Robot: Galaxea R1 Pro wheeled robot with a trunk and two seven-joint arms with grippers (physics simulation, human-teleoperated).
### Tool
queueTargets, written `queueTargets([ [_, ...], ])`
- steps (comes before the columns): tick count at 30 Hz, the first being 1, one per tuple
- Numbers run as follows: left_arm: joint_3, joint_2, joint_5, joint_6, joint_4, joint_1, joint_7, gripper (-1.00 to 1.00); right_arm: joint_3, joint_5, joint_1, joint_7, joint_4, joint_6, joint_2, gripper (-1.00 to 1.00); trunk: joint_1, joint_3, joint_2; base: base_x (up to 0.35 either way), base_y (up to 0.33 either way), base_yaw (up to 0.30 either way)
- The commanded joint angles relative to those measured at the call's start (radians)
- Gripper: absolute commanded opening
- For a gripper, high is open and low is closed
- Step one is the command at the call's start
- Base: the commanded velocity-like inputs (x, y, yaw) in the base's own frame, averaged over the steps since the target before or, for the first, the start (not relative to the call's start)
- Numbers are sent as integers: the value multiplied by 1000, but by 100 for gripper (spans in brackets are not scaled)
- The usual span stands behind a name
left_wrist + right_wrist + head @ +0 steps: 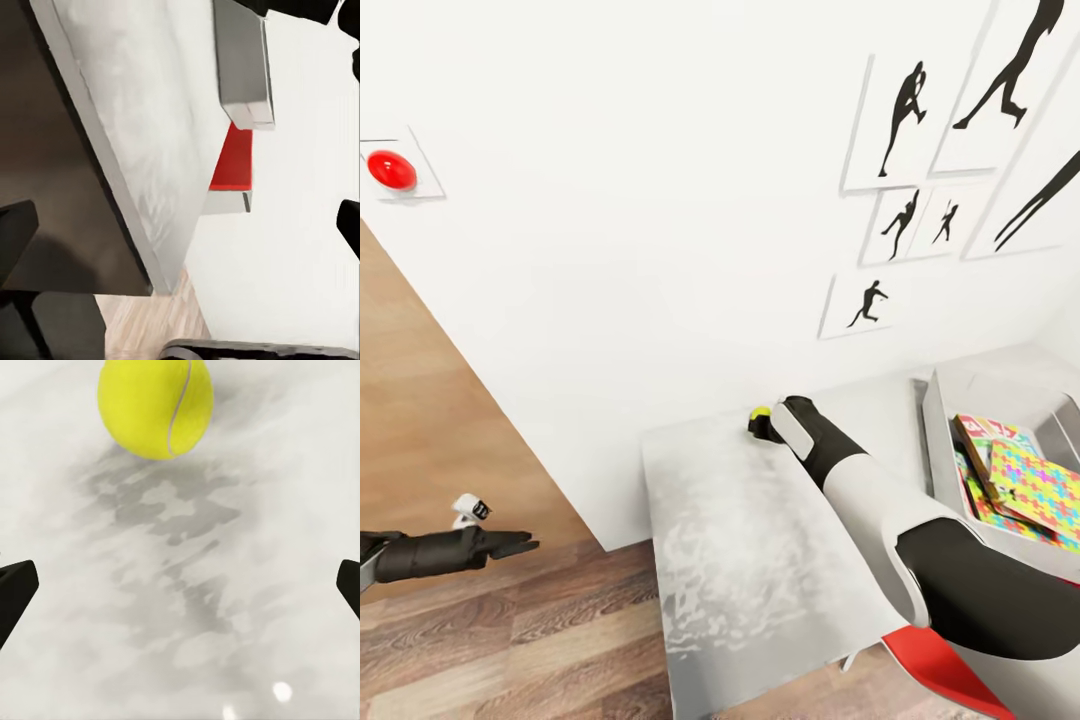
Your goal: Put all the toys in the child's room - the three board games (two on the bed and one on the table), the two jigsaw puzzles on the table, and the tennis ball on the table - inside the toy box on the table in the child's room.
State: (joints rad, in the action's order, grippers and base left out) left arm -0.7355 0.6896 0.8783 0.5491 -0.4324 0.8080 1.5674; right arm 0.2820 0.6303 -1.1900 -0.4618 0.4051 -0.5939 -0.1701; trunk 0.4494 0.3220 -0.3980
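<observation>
White walls with black silhouette pictures back a mottled grey worktop. Right jaws are spread wide over it, with the tennis ball just ahead, resting near the wall edge. To grip well, advance until the plain yellow-green, seamed ball sits centred between the fingers, then close gently. Left jaws hang spread, idle.
</observation>
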Motion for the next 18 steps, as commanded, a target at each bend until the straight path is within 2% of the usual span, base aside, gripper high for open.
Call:
queueTargets([
  [1, -8, 9, 6, 14, -31, -7, 3, 100, 8, 11, -1, -9, 3, -3, 1, 100, 1, 4, -2, 0, 0, 0],
  [2, -8, 25, 6, 20, -88, -21, 3, 100, 8, 11, -1, -9, 7, -3, 0, 100, 1, 5, -2, 0, 0, 0],
  [4, -7, 41, 7, 25, -142, -34, 3, 100, 8, 10, -2, -9, 9, -3, 0, 100, 1, 8, -2, 0, 0, 0],
  [7, -7, 80, 14, 31, -241, -63, 3, 100, 8, 10, -2, -9, 13, -3, -2, 100, 1, 13, -2, 0, 0, 0],
  [11, -4, 100, 19, 32, -280, -78, 3, 100, 8, 10, -2, -9, 14, -3, -3, 100, 1, 19, -2, 0, 0, 0],
  [18, -2, 109, 23, 32, -295, -86, 3, 100, 7, 10, -5, -9, 19, -6, -4, 100, 1, 30, -2, 0, 0, 0],
])
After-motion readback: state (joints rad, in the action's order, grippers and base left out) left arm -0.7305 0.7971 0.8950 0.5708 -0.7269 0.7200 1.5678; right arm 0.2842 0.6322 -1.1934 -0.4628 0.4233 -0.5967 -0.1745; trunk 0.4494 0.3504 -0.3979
